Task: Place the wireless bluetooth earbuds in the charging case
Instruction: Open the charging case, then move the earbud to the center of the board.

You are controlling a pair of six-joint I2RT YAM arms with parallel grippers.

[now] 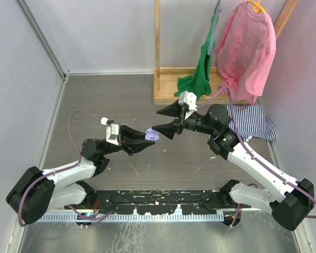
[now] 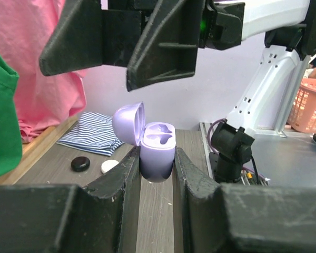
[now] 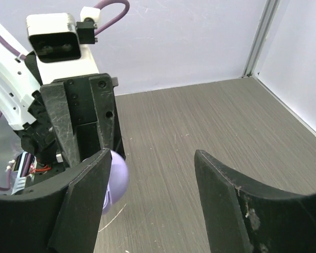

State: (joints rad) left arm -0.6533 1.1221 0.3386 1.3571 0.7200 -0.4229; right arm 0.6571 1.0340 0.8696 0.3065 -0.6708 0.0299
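Left claw (image 2: pixel 157 154): narrow, clamped on lilac case (image 2: pixel 157 164), one finger on each flank. Case upright, lifted off table (image 1: pixel 121 100). Lid (image 2: pixel 129 122): hinged open, tipped toward 10 o'clock in left wrist view. Two wells in top face, both showing lilac; cannot tell whether buds sit in them.

Top view: case near centre of table, at 3 o'clock tip of left claw. Right claw (image 1: pixel 157 120): wide, gripping nothing, reaching in from 2 o'clock. One finger at 12 o'clock of case, the other close by at 1 o'clock.

Left wrist view: both right-claw fingers hanging above open lid, apart from it. Small green light (image 2: pixel 203 23) lit on housing behind them.

Right wrist view: lilac bulge of case peeping out behind finger at 9 o'clock; contact there not clear. Bare table between the two fingers.

Beyond case, left wrist view: black puck (image 2: pixel 80 164) and white puck (image 2: pixel 109 166) side by side on table at 9 o'clock of case, just in front of striped cloth (image 2: pixel 92 134).

Top view, 1 o'clock: wooden rack (image 1: pixel 168 97) with green garment (image 1: pixel 200 79) and pink shirt (image 1: pixel 247 47) hung on it. Striped cloth lying below shirt.

Orange basket (image 2: pixel 305 103) at 3 o'clock edge of left wrist view.
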